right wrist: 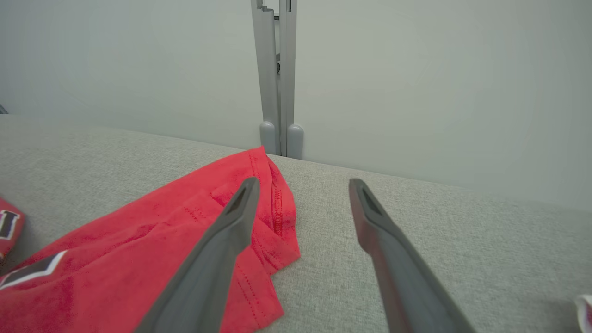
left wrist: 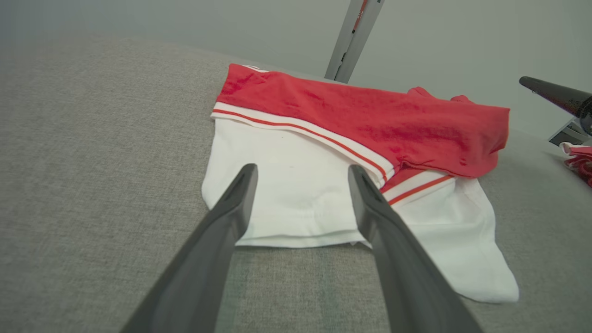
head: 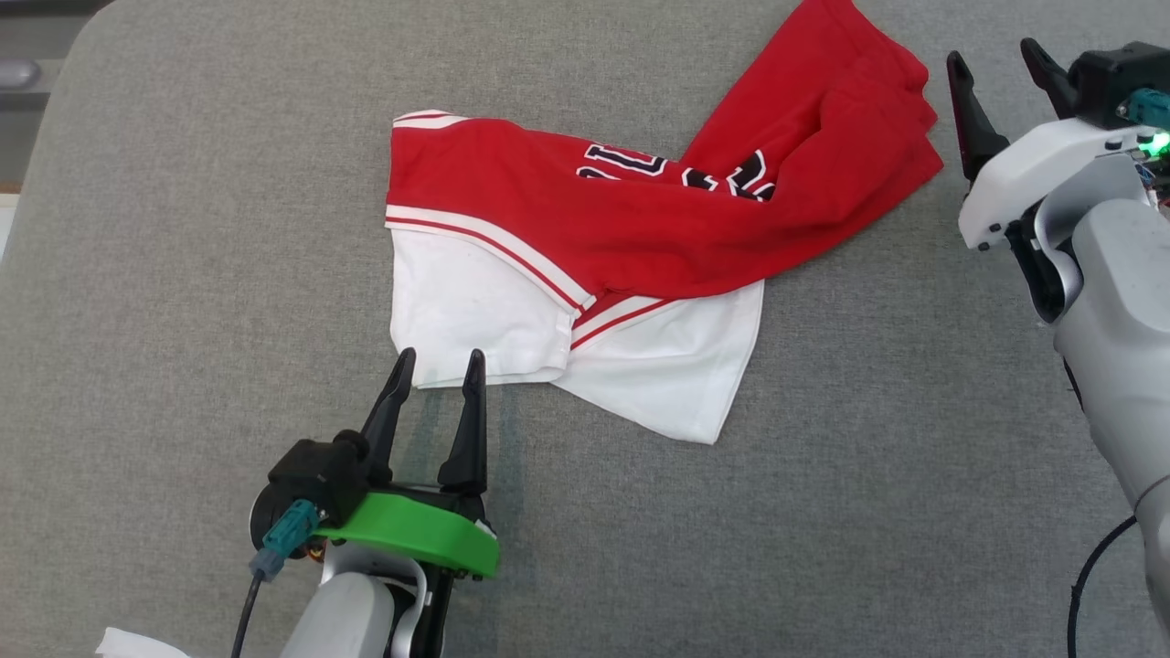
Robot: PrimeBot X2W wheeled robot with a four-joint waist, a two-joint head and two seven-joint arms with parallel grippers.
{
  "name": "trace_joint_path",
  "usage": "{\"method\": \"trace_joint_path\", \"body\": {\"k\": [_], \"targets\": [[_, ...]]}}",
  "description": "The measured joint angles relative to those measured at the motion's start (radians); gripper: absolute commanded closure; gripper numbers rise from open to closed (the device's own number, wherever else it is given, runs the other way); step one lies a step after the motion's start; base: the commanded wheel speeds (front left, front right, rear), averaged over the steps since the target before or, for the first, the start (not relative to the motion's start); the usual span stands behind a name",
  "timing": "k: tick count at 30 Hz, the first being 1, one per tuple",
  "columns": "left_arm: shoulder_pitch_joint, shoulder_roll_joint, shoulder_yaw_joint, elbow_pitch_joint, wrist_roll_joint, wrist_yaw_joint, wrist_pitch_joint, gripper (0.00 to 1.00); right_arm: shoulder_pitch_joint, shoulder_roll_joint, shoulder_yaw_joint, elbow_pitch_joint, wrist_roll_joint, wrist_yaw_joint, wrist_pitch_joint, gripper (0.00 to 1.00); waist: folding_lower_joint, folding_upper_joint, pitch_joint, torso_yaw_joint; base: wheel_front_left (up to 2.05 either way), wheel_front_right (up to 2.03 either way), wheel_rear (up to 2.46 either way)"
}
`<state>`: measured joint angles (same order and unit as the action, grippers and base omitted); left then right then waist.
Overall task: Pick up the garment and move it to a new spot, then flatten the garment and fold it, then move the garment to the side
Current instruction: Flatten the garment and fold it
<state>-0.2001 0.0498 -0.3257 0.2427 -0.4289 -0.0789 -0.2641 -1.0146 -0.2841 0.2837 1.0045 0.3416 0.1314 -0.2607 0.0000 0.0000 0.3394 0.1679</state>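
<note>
Grey woven fabric point(head: 183, 274) covers the whole work surface, with a pale wall and a grey post point(right wrist: 277, 92) behind it at 12 o'clock in the right wrist view. On it, a little toward 12 o'clock of the middle in the head view, lies the garment point(head: 640, 238), red and white with black-and-white lettering, crumpled rather than flat. Its white part spreads toward 6 o'clock, a red band with white-and-red trim is folded across it, and a red tail runs off toward 1 o'clock. At 7 o'clock of the garment sits the left gripper point(head: 441, 355), fingers spread apart and empty, tips right at the near white hem. In the left wrist view both fingers reach over that hem, but they are held above it, not touching it. At 3 o'clock of the red tail, just beside it, the right gripper point(head: 991, 50) stands with its fingers parted and nothing between them. Seen from the right wrist, one finger crosses the red cloth's edge and the other lies over bare fabric. A small white scrap point(head: 137, 644) shows at 7 o'clock of the head view's frame.
</note>
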Motion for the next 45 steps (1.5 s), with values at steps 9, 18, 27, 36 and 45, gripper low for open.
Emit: {"method": "trace_joint_path", "body": {"k": [9, 18, 27, 36, 45], "targets": [[0.001, 0.0, -0.013, 0.004, 0.0, -0.002, 0.0, 0.0, 0.117, -0.01, -0.099, 0.017, -0.045, 0.0, -0.001, 0.0, 0.0, 0.0, 0.005, 0.008, 0.0, 0.0, 0.0], [0.005, 0.0, -0.019, 0.01, -0.001, -0.003, 0.0, 0.0, 0.145, 0.024, -0.123, 0.094, -0.126, 0.0, -0.001, 0.0, 0.0, 0.0, 0.007, 0.032, 0.0, 0.0, 0.0], [0.004, 0.0, -0.017, 0.01, 0.0, -0.003, 0.0, 0.0, 0.113, 0.089, -0.05, 0.086, -0.122, 0.0, -0.004, 0.0, 0.0, 0.0, 0.02, 0.028, 0.0, 0.0, 0.0], [-0.006, 0.0, -0.023, 0.009, 0.001, -0.003, 0.0, 0.0, 0.074, 0.079, -0.04, 0.013, -0.124, 0.0, -0.004, 0.0, 0.0, 0.0, 0.04, 0.042, 0.0, 0.0, 0.0], [-0.017, 0.0, -0.03, 0.006, -0.002, -0.003, 0.0, 0.0, 0.023, 0.064, -0.066, 0.084, -0.141, 0.0, -0.003, 0.0, 0.0, 0.0, 0.064, 0.06, 0.0, 0.0, 0.0]]}}
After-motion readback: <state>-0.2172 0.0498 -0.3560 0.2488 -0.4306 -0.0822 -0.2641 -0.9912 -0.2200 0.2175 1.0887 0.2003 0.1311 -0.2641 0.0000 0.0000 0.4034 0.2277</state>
